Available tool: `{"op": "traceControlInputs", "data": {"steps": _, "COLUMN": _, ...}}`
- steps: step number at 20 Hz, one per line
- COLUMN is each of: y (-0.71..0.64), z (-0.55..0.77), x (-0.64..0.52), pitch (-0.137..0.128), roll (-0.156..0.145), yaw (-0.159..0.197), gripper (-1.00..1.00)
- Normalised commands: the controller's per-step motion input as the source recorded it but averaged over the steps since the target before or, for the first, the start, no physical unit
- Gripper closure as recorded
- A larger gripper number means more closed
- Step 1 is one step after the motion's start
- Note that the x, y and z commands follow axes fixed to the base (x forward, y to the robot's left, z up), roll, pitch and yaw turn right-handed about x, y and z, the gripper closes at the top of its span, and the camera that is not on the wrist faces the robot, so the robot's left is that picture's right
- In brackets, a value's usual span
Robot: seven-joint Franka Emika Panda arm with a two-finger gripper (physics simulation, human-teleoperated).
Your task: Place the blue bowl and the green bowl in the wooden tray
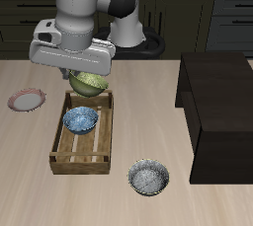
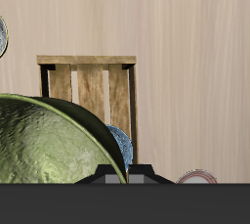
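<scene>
The gripper [image 1: 85,72] holds the green bowl [image 1: 90,83] tilted above the far end of the wooden tray [image 1: 71,158]. The blue bowl [image 1: 80,120] sits inside the tray. A grey bowl [image 1: 149,179] rests near the table's front edge.

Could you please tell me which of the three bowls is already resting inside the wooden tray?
The blue bowl lies in the wooden tray. The green bowl hangs at the end effector; the grey speckled bowl sits on the table.
</scene>
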Motion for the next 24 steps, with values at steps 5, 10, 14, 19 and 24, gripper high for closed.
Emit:
{"op": "traceControlInputs", "data": {"steps": 5, "y": 0.06, "z": -0.25, "x": 0.02, "pitch": 0.028, "roll": 0.034, "yaw": 0.001, "gripper": 1.0}}
{"op": "traceControlInputs", "data": {"steps": 10, "y": 0.01, "z": -0.32, "x": 0.06, "pitch": 0.022, "roll": 0.015, "yaw": 0.017, "gripper": 1.0}}
{"op": "traceControlInputs", "data": {"steps": 14, "y": -0.07, "z": -0.37, "x": 0.11, "pitch": 0.047, "roll": -0.002, "yaw": -0.014, "gripper": 1.0}}
{"op": "traceControlInputs", "data": {"steps": 19, "y": -0.06, "z": -0.31, "x": 0.13, "pitch": 0.035, "roll": -0.011, "yaw": -0.008, "gripper": 1.0}}
{"op": "traceControlInputs", "data": {"steps": 24, "y": -0.04, "z": -0.28, "x": 0.11, "pitch": 0.026, "roll": -0.013, "yaw": 0.009, "gripper": 1.0}}
